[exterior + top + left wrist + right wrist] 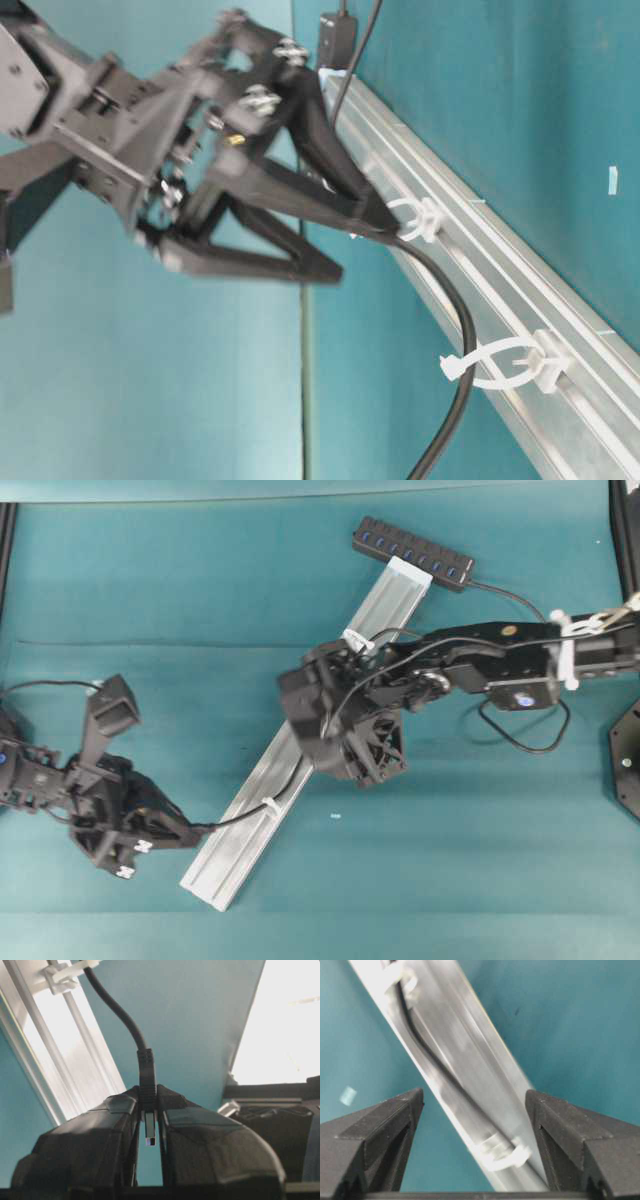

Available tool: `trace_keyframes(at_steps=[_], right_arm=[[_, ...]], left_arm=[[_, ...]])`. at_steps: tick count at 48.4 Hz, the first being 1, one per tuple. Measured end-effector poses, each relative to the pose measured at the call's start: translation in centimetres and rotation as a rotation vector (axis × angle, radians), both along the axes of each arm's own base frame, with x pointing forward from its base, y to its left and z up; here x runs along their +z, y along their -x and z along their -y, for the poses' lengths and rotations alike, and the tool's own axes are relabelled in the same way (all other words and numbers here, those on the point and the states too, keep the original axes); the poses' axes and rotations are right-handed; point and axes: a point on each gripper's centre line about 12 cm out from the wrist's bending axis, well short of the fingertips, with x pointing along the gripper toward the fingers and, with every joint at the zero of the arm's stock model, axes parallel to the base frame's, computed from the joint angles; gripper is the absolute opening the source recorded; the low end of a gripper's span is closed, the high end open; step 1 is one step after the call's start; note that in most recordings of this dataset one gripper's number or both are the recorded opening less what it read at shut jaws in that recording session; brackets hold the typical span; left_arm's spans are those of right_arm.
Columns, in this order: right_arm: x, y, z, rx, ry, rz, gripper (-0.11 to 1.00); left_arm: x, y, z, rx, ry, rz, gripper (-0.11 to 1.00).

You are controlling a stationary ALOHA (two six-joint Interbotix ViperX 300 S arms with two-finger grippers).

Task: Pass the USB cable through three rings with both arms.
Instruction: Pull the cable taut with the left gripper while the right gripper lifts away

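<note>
On the teal surface (480, 860), a silver rail (250, 820) lies diagonally with a black hub (412, 553) at its far end. The left pincer (150, 1125) is clamped on the plug of the USB cable (120, 1012), just off the rail's near end, the cable running through a white ring (272, 807). The right pincer (475, 1110) hangs wide apart above the rail's middle, gripping nothing.

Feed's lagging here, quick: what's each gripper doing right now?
Left gripper: closed on the USB cable, gripping its plug end.
Right gripper: open, holding nothing, above the rail.
</note>
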Motion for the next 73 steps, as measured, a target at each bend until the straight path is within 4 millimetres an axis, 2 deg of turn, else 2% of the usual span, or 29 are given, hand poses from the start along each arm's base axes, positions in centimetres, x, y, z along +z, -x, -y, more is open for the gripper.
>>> trace_keyframes(at_steps=[12,26,34,44,59,73], right_arm=[[0.9,1.6,1.0,-0.175,-0.104,-0.005,0.85],[4.6,3.3,1.2,-0.283,-0.149,0.148,0.82],[5.9,4.5,1.6,-0.362,-0.180,0.248,0.82],[5.7,5.5,1.8,-0.439,-0.226,0.294,0.82],[5.8,5.3,1.4,-0.557,-0.352,0.317,0.82],[6.4,5.0,2.0,-0.589,-0.361,0.411,0.82]], left_arm=[[0.1,0.4,-0.1,0.000,-0.001,-0.003,0.10],[0.1,0.4,-0.1,-0.001,-0.003,-0.002,0.10],[0.1,0.4,-0.1,-0.001,-0.003,-0.002,0.10],[0.1,0.4,-0.1,-0.005,-0.007,0.000,0.10],[0.1,0.4,-0.1,-0.007,-0.009,0.003,0.10],[0.1,0.4,-0.1,-0.007,-0.010,0.000,0.11]])
